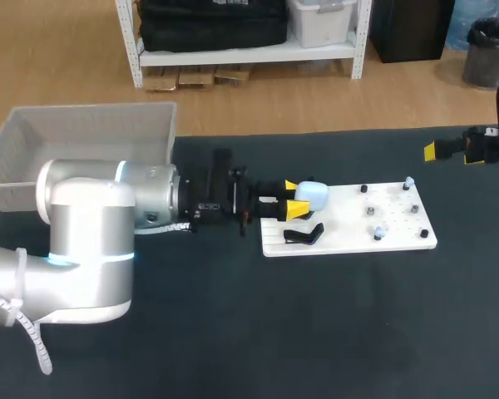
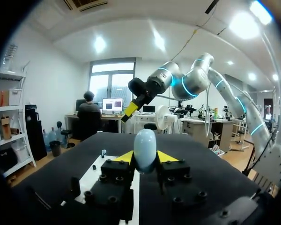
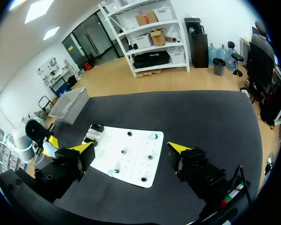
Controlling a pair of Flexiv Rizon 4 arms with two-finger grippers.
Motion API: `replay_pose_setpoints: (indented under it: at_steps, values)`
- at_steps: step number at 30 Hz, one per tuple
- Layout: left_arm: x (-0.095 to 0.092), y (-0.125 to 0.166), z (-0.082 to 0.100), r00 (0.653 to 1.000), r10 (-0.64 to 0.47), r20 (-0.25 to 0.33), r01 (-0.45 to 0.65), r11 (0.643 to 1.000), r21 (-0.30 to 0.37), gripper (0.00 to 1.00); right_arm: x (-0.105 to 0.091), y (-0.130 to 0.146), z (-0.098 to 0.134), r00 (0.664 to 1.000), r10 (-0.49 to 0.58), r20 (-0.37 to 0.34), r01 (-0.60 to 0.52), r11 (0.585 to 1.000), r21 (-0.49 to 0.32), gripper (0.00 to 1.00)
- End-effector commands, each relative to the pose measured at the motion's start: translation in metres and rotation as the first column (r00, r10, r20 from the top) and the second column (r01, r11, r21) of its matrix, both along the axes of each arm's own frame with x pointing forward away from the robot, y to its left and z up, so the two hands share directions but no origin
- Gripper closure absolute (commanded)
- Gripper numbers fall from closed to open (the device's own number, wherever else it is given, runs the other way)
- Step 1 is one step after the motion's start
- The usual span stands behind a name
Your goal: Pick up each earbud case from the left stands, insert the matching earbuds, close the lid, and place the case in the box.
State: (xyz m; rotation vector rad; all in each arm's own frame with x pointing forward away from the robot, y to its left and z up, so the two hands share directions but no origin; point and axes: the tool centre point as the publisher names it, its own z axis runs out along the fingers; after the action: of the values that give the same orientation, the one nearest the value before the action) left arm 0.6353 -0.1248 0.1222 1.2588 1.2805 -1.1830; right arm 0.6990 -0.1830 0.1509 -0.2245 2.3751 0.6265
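Observation:
A pale blue earbud case (image 1: 313, 195) is held over the left end of the white board (image 1: 349, 237), with my left gripper (image 1: 293, 199) shut on it. In the left wrist view the case (image 2: 145, 149) stands upright between the yellow tips. Below it on the board lies an empty black stand (image 1: 303, 235). Two small pale earbuds (image 1: 409, 181) (image 1: 379, 232) sit on pegs at the board's right half. My right gripper (image 1: 449, 151) hangs open past the board's far right corner, nothing between its fingers; in its own view the right gripper (image 3: 131, 150) looks down on the board (image 3: 131, 161).
A grey box (image 1: 83, 150) stands at the table's back left, seen also from the right wrist as the box (image 3: 70, 105). Several small black pegs dot the board. The dark table mat (image 1: 316, 332) spreads in front of the board.

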Motion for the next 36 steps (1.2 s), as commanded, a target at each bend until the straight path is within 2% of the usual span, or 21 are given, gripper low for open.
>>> replay_pose_setpoints:
  at_steps: [1,9,14,17,25,31,36]
  values:
    - [-0.002,0.0,0.0,1.0,0.005,0.001,-0.005,1.0,-0.002,1.0,0.001,-0.001,-0.001,1.0,0.004,0.0,-0.004,1.0,0.002,0.0]
    - [-0.002,0.0,0.0,1.0,0.005,0.001,-0.005,1.0,-0.002,1.0,0.001,-0.001,-0.001,1.0,0.004,0.0,-0.004,1.0,0.002,0.0]
    - [-0.017,0.005,-0.002,0.999,0.033,0.021,-0.032,0.998,-0.054,1.0,0.001,-0.001,-0.001,1.0,0.004,0.0,-0.004,1.0,0.002,0.0]
    - [-0.02,0.001,-0.004,0.999,0.023,0.033,-0.02,0.996,-0.084,1.0,0.001,-0.001,-0.001,1.0,0.004,0.0,-0.004,1.0,0.002,0.0]
    - [-0.021,-0.009,-0.011,0.999,0.025,0.041,-0.02,0.993,-0.112,1.0,0.001,-0.001,-0.001,1.0,0.004,0.0,-0.004,1.0,0.002,0.0]
    - [-0.014,-0.013,-0.013,0.998,0.008,0.059,0.0,0.991,-0.131,1.0,-0.02,-0.001,0.002,0.999,0.033,0.009,-0.033,0.999,-0.004,0.0]
    - [-0.007,-0.018,-0.013,0.998,-0.011,0.068,0.019,0.993,-0.116,1.0,-0.039,0.004,0.008,0.998,0.066,0.026,-0.065,0.998,-0.006,0.0]
